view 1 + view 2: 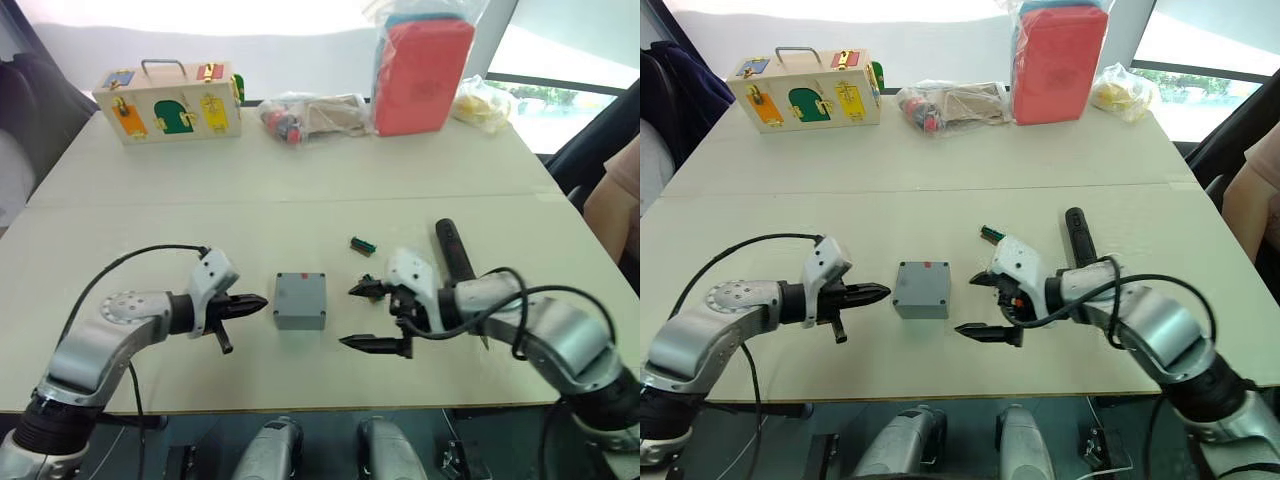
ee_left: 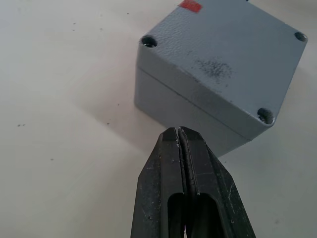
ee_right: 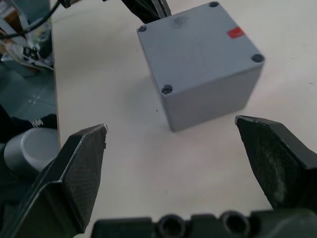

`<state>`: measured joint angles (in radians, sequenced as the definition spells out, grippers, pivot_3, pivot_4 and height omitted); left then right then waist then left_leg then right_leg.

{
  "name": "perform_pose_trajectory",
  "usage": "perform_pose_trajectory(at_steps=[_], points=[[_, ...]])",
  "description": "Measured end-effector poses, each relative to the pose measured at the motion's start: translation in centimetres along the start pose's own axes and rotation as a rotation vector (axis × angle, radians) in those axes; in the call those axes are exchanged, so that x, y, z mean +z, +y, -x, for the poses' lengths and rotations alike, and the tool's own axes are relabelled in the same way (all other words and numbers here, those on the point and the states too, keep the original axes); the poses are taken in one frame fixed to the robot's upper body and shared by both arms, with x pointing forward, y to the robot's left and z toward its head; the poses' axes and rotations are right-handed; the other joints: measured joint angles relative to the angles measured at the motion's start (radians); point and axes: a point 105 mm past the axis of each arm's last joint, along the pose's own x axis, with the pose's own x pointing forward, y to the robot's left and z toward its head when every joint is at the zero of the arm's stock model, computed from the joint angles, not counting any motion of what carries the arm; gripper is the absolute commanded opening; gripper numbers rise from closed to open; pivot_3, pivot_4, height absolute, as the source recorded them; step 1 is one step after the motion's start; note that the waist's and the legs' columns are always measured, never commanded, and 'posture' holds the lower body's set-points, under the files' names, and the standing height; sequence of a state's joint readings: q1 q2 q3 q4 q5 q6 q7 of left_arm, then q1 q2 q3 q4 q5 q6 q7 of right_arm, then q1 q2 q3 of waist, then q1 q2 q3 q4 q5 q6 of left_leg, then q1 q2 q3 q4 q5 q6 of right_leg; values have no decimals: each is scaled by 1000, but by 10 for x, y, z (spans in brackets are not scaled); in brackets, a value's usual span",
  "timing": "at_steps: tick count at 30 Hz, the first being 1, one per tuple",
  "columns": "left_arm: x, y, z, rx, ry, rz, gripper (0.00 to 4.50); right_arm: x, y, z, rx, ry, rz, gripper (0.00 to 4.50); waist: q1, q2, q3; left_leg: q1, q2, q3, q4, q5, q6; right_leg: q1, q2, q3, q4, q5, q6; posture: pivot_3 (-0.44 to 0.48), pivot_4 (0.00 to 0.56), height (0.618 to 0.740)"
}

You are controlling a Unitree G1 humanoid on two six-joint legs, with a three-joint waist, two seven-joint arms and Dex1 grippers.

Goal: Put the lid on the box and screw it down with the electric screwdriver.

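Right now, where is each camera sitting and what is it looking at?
Left eye view: on the robot's head, looking down over the table at the box with the lid on it; both arms show.
Right eye view: the head's other eye, same scene, with the electric screwdriver beyond the right gripper.
Left wrist view: on the left wrist, along the shut left gripper toward the box.
Right wrist view: on the right wrist, between its open fingers, facing the box.
Shared: both wrist views show the lid's red mark.

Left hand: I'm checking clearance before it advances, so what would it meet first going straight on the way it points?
Probably the box. The shut left hand points at its near side, with bare table between them.
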<state>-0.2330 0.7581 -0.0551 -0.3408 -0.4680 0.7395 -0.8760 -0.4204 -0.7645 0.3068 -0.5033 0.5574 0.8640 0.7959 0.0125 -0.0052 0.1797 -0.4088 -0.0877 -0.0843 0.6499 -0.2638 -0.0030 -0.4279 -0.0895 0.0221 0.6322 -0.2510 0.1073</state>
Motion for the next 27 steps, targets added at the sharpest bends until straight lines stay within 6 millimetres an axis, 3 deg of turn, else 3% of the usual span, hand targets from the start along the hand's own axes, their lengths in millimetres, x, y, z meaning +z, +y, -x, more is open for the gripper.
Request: perform_pose_trajectory(at_steps=[8,17,20,23,27], points=[[11,6,-9,-60,-16,-38,0,1,3,-12,47,-26,-78,4407,0,0,0,0,0,0,1,0,1,1,0,-1,0,0,0,0,150,740],[13,28,-26,-45,-33,-102,0,11,29,-24,168,-57,-129,4407,-3,0,0,0,0,0,2,0,0,0,1,-2,1,0,0,0,150,740],[8,33,-22,-32,-12,-104,0,10,25,-16,135,-38,-105,4407,-3,0,0,0,0,0,2,0,0,0,1,-2,1,0,0,0,150,740],[-7,39,-3,5,46,-90,0,10,11,1,86,-9,-49,4407,-8,0,0,0,0,0,2,-1,1,0,1,-1,1,0,0,0,150,740],[-22,24,13,-38,97,-43,0,11,-5,6,45,-16,-9,4407,-9,0,0,0,0,0,1,-1,2,0,1,-1,1,0,0,0,150,740]])
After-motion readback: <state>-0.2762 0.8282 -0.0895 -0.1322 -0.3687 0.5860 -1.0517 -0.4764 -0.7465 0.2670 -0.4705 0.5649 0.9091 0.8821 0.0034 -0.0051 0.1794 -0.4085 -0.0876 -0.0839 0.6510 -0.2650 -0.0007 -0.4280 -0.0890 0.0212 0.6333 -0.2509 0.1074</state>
